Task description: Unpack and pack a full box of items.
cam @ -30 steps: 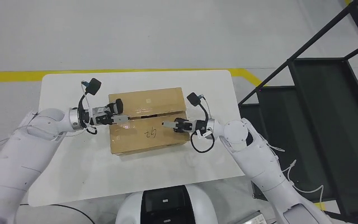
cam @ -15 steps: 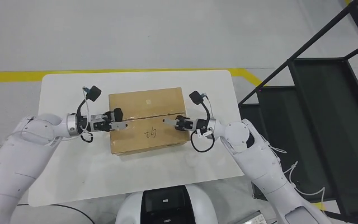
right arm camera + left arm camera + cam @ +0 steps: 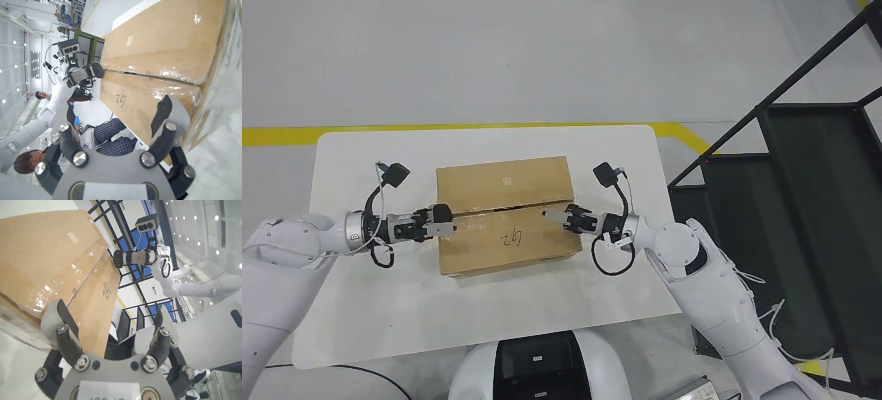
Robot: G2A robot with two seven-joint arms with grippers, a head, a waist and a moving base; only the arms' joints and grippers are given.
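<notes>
While the taped brown cardboard box (image 3: 507,190) sits mid white surface (image 3: 362,310), left end effector (image 3: 439,221) & right end effector (image 3: 560,216) hover at its ends, both spread apart; uneven pull on the tape may skew the box.

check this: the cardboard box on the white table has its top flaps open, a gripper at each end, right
No: the top view shows the flaps of the cardboard box shut. It is on the white table, left gripper and right gripper at its ends.
</notes>
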